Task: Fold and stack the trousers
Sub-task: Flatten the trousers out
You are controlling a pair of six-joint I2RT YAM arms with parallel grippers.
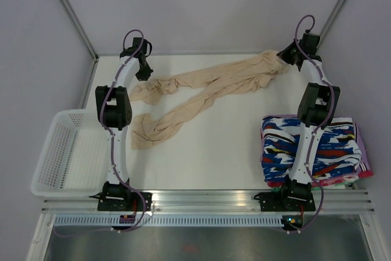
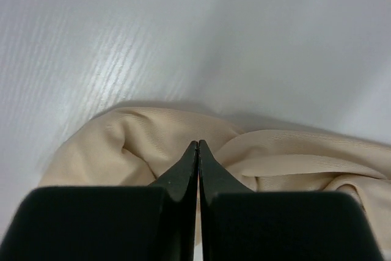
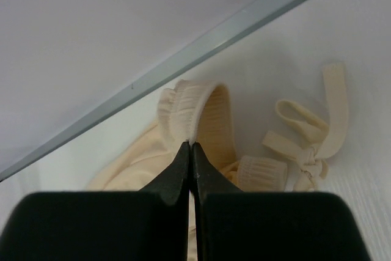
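The beige trousers (image 1: 208, 90) lie spread across the far half of the table, waist at the back right and the two legs running left. My left gripper (image 1: 145, 73) is at the end of the upper leg. In the left wrist view it (image 2: 197, 145) is shut, with nothing between the jaws. My right gripper (image 1: 285, 59) is at the waist; in the right wrist view it (image 3: 190, 145) is shut on the ribbed elastic waistband (image 3: 183, 105). The drawstring (image 3: 308, 145) lies loose to the right.
A white mesh basket (image 1: 67, 151) sits at the table's left edge. A stack of patterned folded garments (image 1: 330, 151) lies at the right, beside the right arm. A metal frame rail (image 3: 183, 59) and grey walls close the back.
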